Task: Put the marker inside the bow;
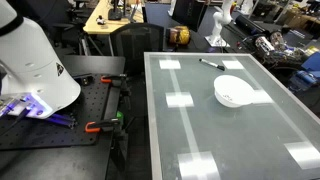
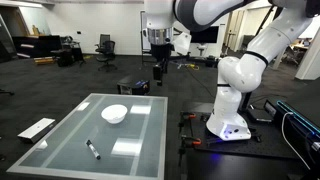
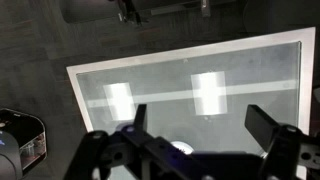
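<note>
Bench (image 1: 200, 140), centre of the frame: pale grey-green frosted top with a silvery rim, patterned by bright white rectangular reflections; on it are a plain white bowl (image 1: 233, 91) and, at upper middle, a black marker (image 1: 211, 65). Arm (image 2: 235, 75), right of the frame in an exterior view: glossy white shells with dark grey joints, ending in a black hand (image 2: 158, 72) at upper centre. Base (image 1: 35, 65), left of the frame in an exterior view: white, with a violet-blue glow at its foot, above a black plate (image 1: 40, 135) carrying clamps (image 1: 100, 126) with orange-red handles.
</note>
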`<state>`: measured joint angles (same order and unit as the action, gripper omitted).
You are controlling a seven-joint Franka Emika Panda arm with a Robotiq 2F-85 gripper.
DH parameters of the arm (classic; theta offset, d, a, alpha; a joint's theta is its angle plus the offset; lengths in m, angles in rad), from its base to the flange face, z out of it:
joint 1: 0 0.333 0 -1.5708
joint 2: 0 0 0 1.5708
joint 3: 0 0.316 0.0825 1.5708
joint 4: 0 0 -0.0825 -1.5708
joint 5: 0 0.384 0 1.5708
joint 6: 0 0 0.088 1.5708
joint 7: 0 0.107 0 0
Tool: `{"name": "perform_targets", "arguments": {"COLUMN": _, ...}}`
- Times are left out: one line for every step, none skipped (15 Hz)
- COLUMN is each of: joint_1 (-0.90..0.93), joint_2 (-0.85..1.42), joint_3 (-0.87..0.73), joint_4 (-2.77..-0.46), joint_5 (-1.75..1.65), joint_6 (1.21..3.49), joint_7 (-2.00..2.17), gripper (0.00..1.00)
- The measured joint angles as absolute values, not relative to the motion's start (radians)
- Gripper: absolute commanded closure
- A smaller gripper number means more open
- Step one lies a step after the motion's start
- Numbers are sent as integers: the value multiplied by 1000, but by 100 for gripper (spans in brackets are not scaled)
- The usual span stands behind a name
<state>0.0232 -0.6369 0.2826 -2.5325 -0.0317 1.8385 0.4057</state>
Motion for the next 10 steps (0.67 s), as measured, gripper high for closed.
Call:
{"name": "perform_targets", "arguments": {"joint_1": 23, "joint_2": -637, "joint_3": 283, "joint_4": -2533, "joint_5": -32, "joint_6": 1839, "joint_7": 406, "gripper": 0}}
{"name": "perform_targets", "arguments": {"joint_1": 23, "joint_2": -637, "joint_3": 283, "joint_4": -2533, "joint_5": -32, "joint_6": 1839, "joint_7": 406, "gripper": 0}}
{"name": "perform_targets", "arguments": {"joint_1": 23, "joint_2": -637, "joint_3": 283, "joint_4": -2533, "joint_5": -32, "joint_6": 1839, "joint_7": 406, "gripper": 0}}
{"name": "perform_targets", "arguments": {"joint_1": 23, "joint_2": -637, "joint_3": 283, "joint_4": -2533, "joint_5": -32, "joint_6": 1839, "joint_7": 406, "gripper": 0}}
{"name": "perform_targets", "arguments": {"joint_1": 23, "joint_2": -637, "joint_3": 283, "joint_4": -2533, "joint_5": -32, "joint_6": 1839, "joint_7": 406, "gripper": 0}}
{"name": "perform_targets", "arguments": {"joint_1": 23, "joint_2": -637, "joint_3": 283, "joint_4": -2533, "joint_5": -32, "joint_6": 1839, "joint_7": 406, "gripper": 0}}
{"name": "perform_targets", "arguments": {"joint_1": 24, "joint_2": -637, "joint_3": 282, "joint_4": -2532, "joint_5": -32, "joint_6": 1840, "joint_7": 406, "gripper": 0}}
{"name": "perform_targets", "arguments": {"joint_1": 25, "joint_2": -637, "joint_3": 282, "joint_4": -2532, "joint_5": -32, "joint_6": 1843, "joint_7": 406, "gripper": 0}}
{"name": "perform_targets", "arguments": {"joint_1": 26, "joint_2": -635, "joint_3": 282, "joint_4": -2529, "joint_5": -32, "joint_6": 1855, "joint_7": 406, "gripper": 0}}
{"name": "perform_targets", "arguments": {"joint_1": 26, "joint_2": -630, "joint_3": 282, "joint_4": -2525, "joint_5": -32, "joint_6": 1876, "joint_7": 406, "gripper": 0}}
